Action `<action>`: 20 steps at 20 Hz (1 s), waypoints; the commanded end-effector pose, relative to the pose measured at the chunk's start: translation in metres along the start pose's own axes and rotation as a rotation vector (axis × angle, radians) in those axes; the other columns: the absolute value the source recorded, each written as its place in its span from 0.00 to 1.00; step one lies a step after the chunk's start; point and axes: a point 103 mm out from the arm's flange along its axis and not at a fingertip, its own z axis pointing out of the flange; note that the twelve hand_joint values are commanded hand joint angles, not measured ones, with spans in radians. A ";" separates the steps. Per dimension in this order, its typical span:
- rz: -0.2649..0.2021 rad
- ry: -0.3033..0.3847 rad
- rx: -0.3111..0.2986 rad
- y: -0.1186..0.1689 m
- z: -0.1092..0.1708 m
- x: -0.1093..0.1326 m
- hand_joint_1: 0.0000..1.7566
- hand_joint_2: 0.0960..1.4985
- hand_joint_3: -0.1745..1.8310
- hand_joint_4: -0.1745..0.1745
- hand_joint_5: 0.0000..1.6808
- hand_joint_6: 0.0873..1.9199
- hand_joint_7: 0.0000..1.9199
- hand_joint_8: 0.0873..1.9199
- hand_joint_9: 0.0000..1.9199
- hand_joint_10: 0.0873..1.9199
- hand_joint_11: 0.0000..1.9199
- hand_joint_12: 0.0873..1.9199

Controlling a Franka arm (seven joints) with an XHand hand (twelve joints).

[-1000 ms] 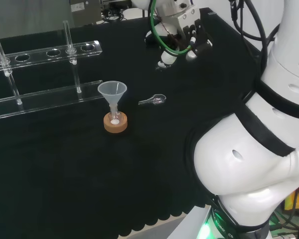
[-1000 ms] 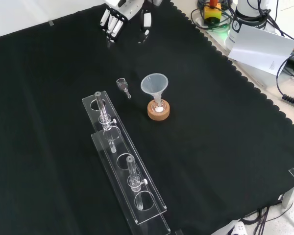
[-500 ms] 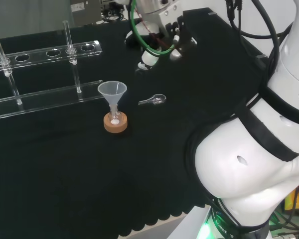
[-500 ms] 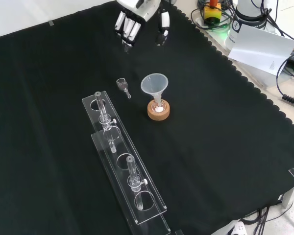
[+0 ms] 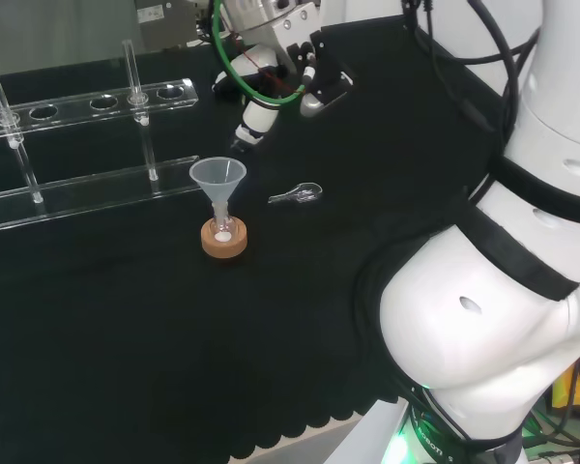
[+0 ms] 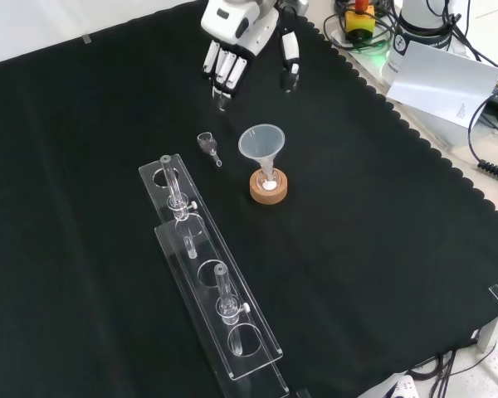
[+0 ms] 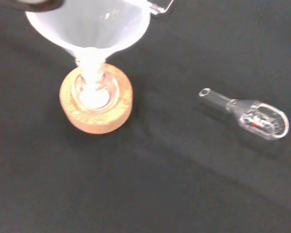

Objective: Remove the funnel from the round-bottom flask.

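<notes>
A clear plastic funnel (image 5: 217, 177) (image 6: 261, 142) (image 7: 89, 26) stands upright with its stem in a small round-bottom flask (image 5: 223, 228) (image 6: 267, 180) (image 7: 93, 92). The flask rests in a cork ring (image 5: 223, 242) (image 6: 268, 190) (image 7: 96, 116) and holds something white at its bottom. The hand (image 5: 288, 60) (image 6: 236, 41) hangs above the cloth with straight fingers, open and holding nothing. In the head view it is behind and to the right of the funnel; in the front view it is above and a little left of the funnel. A gap separates hand and funnel.
A small glass scoop (image 5: 298, 195) (image 6: 207, 145) (image 7: 247, 114) lies on the cloth beside the flask. A clear acrylic tube rack (image 5: 87, 145) (image 6: 207, 278) with two test tubes stands at the left in the head view. The cloth's scalloped edge (image 6: 398, 124) runs along the front view's right.
The hand has moved left in the head view and downward in the front view, closer to the funnel. Funnel, flask and scoop have not moved.
</notes>
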 end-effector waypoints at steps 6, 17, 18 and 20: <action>-0.048 0.025 0.052 0.017 0.005 0.033 0.30 0.43 0.24 0.34 0.07 0.00 0.05 0.33 0.28 0.00 0.20 0.69; -0.044 0.014 0.073 0.033 0.022 0.031 0.30 0.44 0.22 0.35 0.07 0.00 0.00 0.30 0.22 0.00 0.16 0.71; -0.043 0.012 0.074 0.034 0.023 0.030 0.30 0.44 0.21 0.35 0.07 0.00 0.00 0.28 0.21 0.00 0.15 0.72; -0.038 0.006 0.076 0.037 0.026 0.027 0.31 0.44 0.21 0.35 0.07 0.00 0.00 0.27 0.20 0.00 0.14 0.72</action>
